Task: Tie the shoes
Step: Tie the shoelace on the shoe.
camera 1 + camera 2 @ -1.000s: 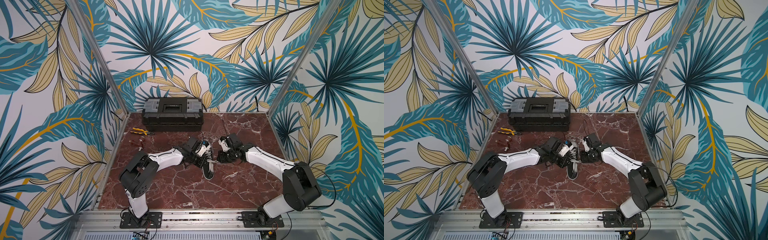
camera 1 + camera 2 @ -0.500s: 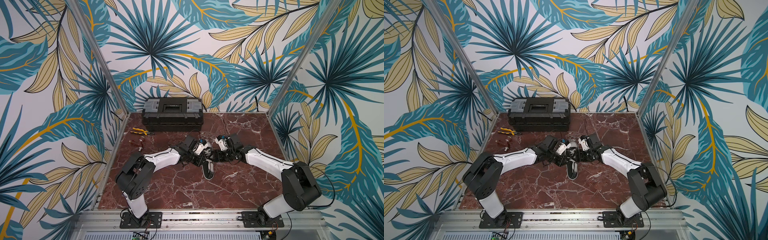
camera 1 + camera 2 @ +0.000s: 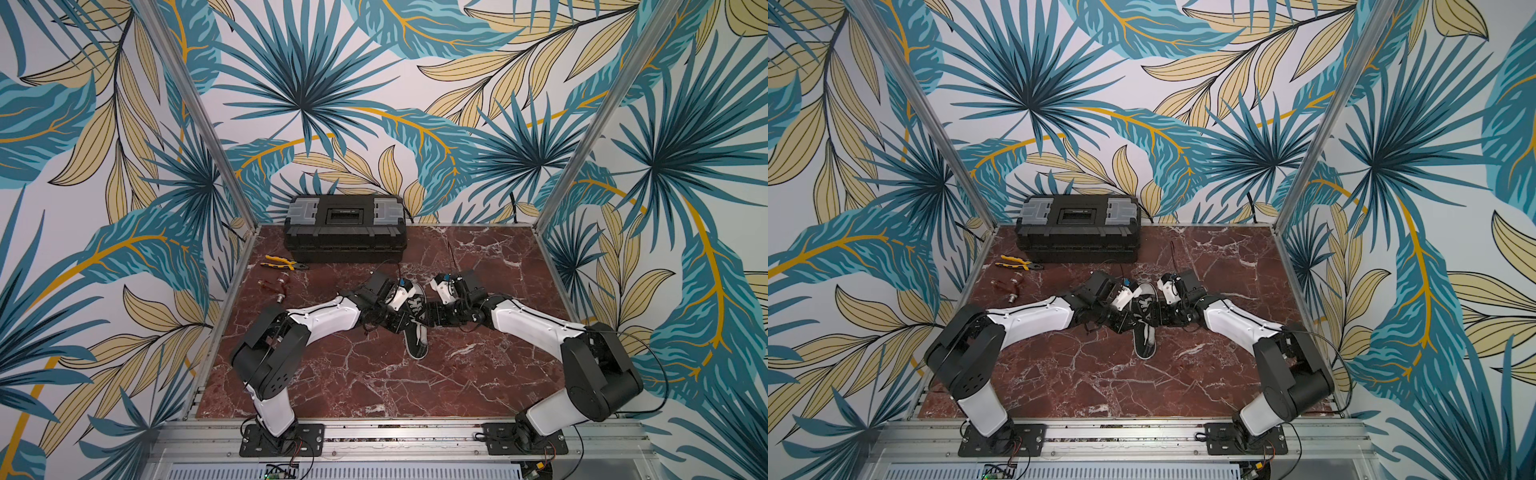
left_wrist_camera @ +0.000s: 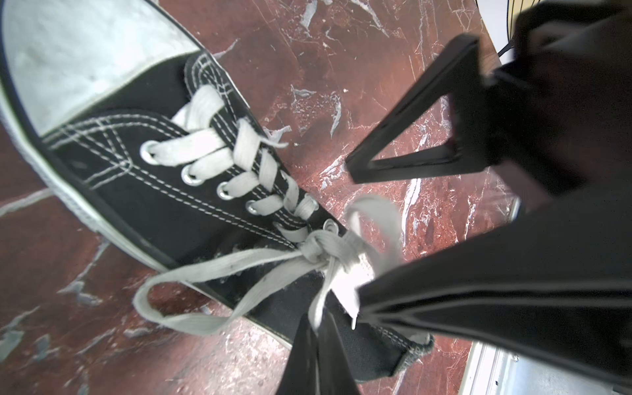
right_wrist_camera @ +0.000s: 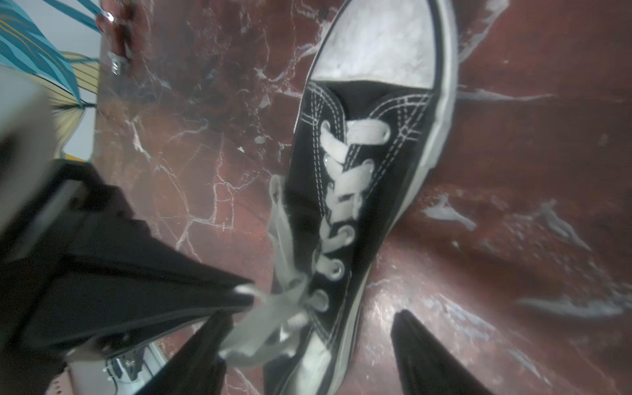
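Observation:
One black sneaker (image 3: 417,338) with a white toe cap lies mid-table in both top views (image 3: 1145,338), toe toward the back of the table. Its white laces (image 4: 318,248) are knotted at the top eyelets, with one loop (image 4: 178,307) lying on the marble beside the shoe. My left gripper (image 4: 316,342) is shut on a lace strand coming out of the knot. Over the shoe's collar my right gripper (image 5: 311,318) stands open, one finger (image 5: 191,362) against the loose lace bundle (image 5: 273,318), the other finger (image 5: 427,355) on the shoe's far side. Both grippers meet at the shoe (image 3: 415,318).
A black toolbox (image 3: 345,228) stands at the back of the red marble table (image 3: 374,386). Yellow-handled pliers (image 3: 280,262) and a small reddish tool (image 3: 274,286) lie at the back left. Metal frame posts (image 3: 199,112) rise at the back corners.
My right gripper has come in toward the shoe and its jaws have spread wide apart. The left gripper has stayed shut on the lace.

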Controlling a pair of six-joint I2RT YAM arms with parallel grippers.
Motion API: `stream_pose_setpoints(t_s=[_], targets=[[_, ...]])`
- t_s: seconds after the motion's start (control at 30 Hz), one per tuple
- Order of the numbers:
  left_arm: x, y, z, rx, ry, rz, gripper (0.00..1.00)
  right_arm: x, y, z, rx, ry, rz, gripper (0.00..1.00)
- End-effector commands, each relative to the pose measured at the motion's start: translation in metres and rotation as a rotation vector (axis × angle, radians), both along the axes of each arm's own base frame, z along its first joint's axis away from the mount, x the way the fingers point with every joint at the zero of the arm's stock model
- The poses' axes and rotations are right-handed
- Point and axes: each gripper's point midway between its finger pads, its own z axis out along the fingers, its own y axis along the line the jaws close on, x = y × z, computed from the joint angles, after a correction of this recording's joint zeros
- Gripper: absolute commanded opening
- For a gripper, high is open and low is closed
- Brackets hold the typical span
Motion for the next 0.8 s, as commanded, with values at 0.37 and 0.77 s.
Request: stream_pose_setpoints(t_s=[0.37, 0.77], targets=[[-0.001, 0.002, 0.003, -0.018, -0.001, 0.003, 0.00, -0.003, -0.002, 0.014, 0.038, -0.018, 0.003, 0.91], [-0.003, 0.003, 0.005, -0.016, -0.001, 0.000, 0.00, 0.002, -0.001, -0.033, -0.099, 0.066, 0.011, 0.92]])
